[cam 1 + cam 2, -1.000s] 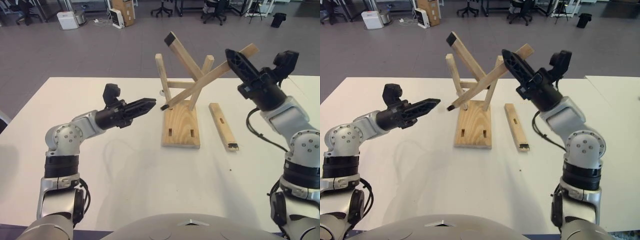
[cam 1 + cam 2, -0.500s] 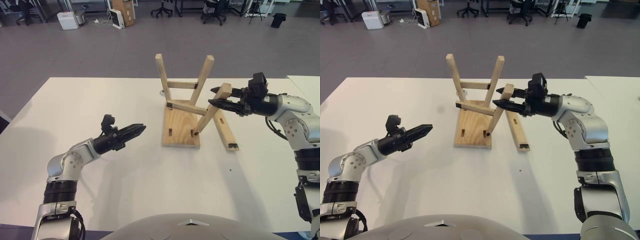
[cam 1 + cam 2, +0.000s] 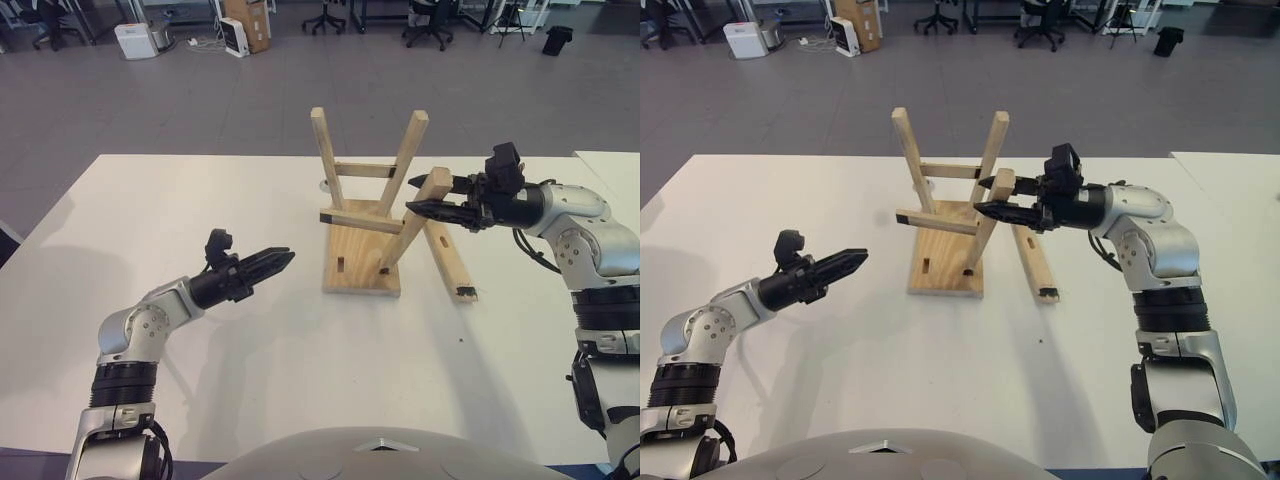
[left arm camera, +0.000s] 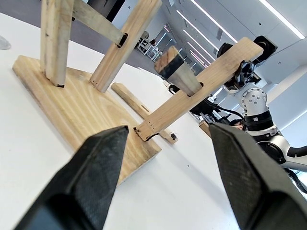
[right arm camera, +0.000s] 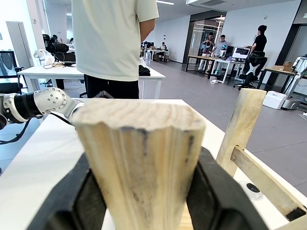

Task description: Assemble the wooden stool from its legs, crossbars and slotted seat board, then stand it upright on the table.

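On the white bench (image 3: pixel 300 390), the seat board (image 3: pixel 360 262) lies flat: a pale, grained rectangle of wood with small dark slots near its corners. Everything else is placed from that board.

Two upright legs (image 3: pixel 326 160) stand in the board's far slots. They splay apart toward their tops and are joined by a thin crossbar (image 3: pixel 365 170).

My right hand (image 3: pixel 425 196) is clamped on the upper end of a third leg (image 3: pixel 406 236). This leg leans up and to the right, with its lower end at the slot in the board's near right corner. A second crossbar (image 3: pixel 360 219) sticks out from its middle across the board, ending in a dark tip.

A loose leg (image 3: pixel 450 262) lies flat on the bench, just beside the board's right edge.

My left hand (image 3: pixel 275 261) hovers above the bench, well to the left of the board, pointing toward it. Its fingers are spread wide and hold nothing.
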Available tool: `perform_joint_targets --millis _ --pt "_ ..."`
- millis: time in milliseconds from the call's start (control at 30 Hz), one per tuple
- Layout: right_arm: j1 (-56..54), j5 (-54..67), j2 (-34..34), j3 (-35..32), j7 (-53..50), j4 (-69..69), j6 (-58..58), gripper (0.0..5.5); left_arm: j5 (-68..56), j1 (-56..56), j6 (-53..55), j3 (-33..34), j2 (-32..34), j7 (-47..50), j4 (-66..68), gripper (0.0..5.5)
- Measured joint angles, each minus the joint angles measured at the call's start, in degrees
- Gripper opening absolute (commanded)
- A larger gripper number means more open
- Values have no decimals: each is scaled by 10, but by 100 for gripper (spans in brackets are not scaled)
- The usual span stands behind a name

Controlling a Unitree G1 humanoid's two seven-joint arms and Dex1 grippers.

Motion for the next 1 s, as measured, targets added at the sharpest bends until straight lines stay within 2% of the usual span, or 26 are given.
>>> perform_joint_targets --millis 300,467,1000 --pt "-41 -28 -1 11 52 86 -41 204 1 -1 0 -10 0 0 0 309" --pt "-46 -43 -24 11 79 90 -27 203 1 4 0 -11 -5 1 -3 309" --pt "-47 -45 -37 11 96 81 -11 203 0 10 -2 -10 -11 5 -6 309"
